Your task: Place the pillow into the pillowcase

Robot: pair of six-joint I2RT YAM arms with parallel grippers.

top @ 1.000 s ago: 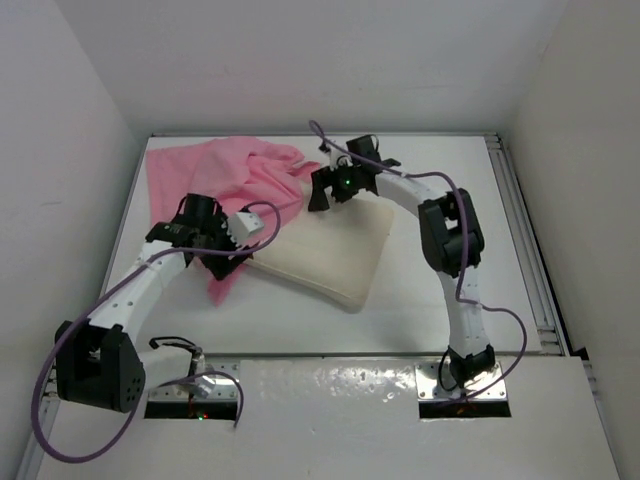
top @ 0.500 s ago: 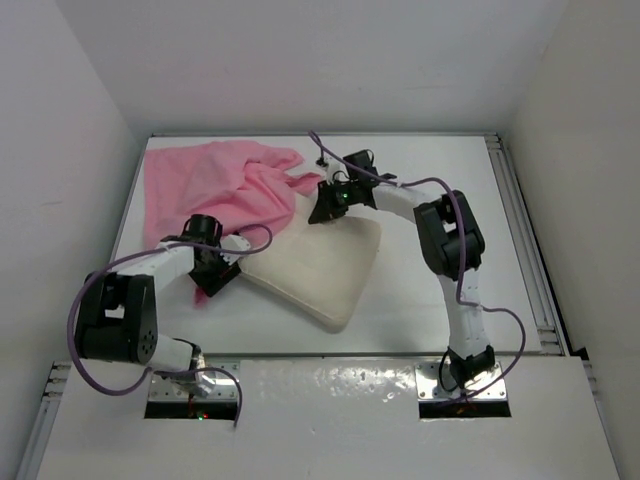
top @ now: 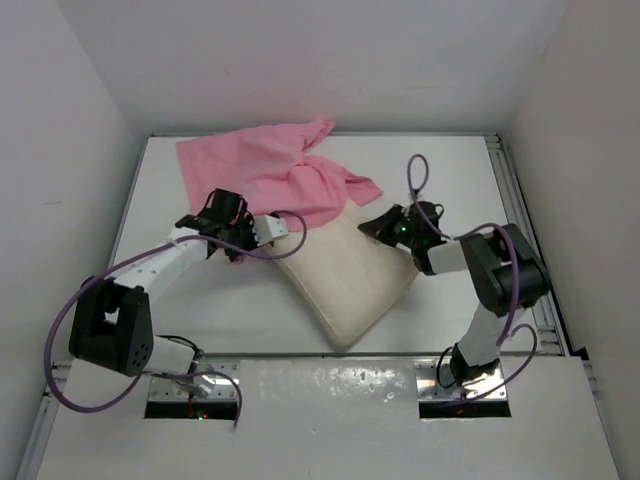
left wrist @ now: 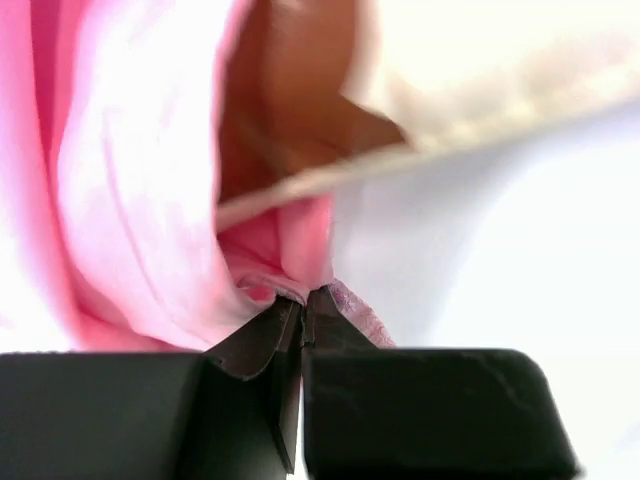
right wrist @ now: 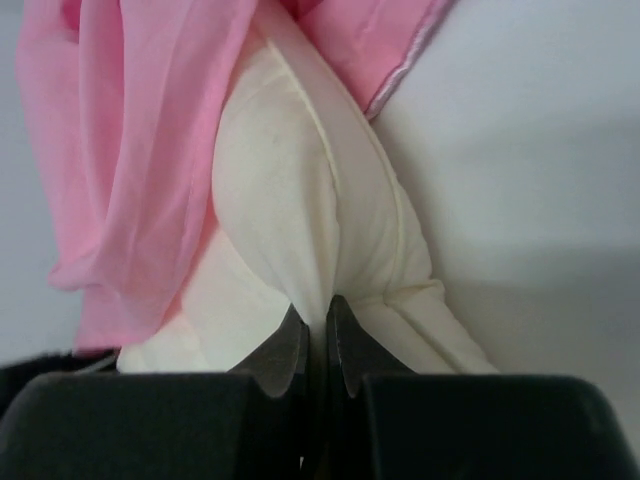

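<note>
Pink pillowcase (top: 270,172) shifted right; pillow (top: 350,285) nearer.

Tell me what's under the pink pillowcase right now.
The pillowcase drapes over the far corner of the pillow; the right wrist view shows cream fabric beneath the pink hem. Most of the pillow lies bare. How far it reaches under the fabric is covered.

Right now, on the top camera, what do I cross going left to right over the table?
In order: left arm's elbow → left gripper → pillow → right arm's elbow. Left out for overlap: pillowcase, and right gripper on the pillow's far corner.
</note>
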